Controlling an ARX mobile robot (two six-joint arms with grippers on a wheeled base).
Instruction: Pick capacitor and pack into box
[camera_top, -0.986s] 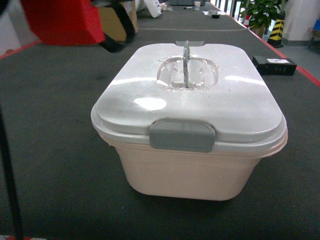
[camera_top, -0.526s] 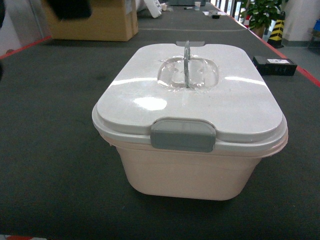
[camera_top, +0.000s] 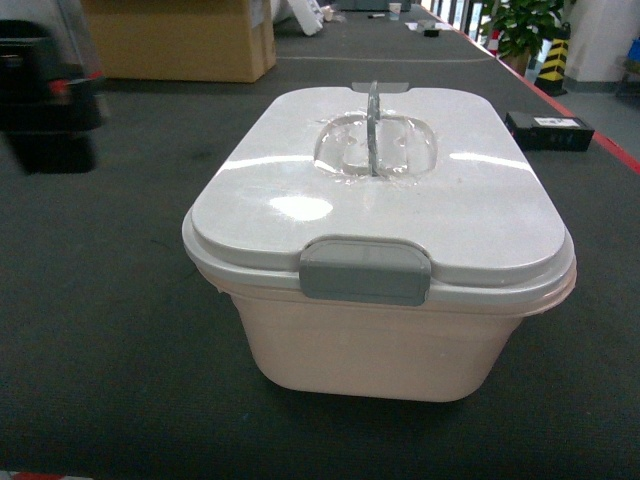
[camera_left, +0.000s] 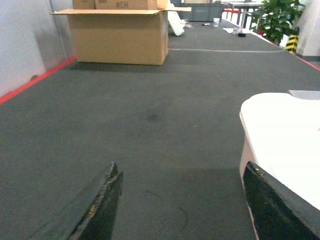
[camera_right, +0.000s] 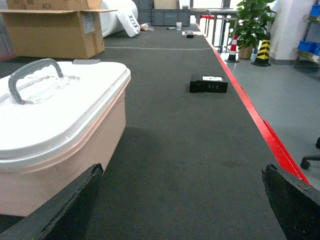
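Both grippers hang with fingers spread wide and hold nothing: the left gripper (camera_left: 182, 200) sits just left of the box (camera_top: 380, 330), the right gripper (camera_right: 185, 205) just right of it. That box stands on the dark mat (camera_top: 110, 300), lid (camera_top: 400, 190) shut, handle (camera_top: 374, 125) upright. Beyond lie a cardboard carton (camera_top: 180, 40) and a black device (camera_top: 548, 130)

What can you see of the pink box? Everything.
The box is a rounded rectangular peach-pink plastic tub standing upright on the dark table. Its white lid is on; the grey front latch looks down. A clear-grey handle stands upright in the lid's recess. Neither hand touches it.
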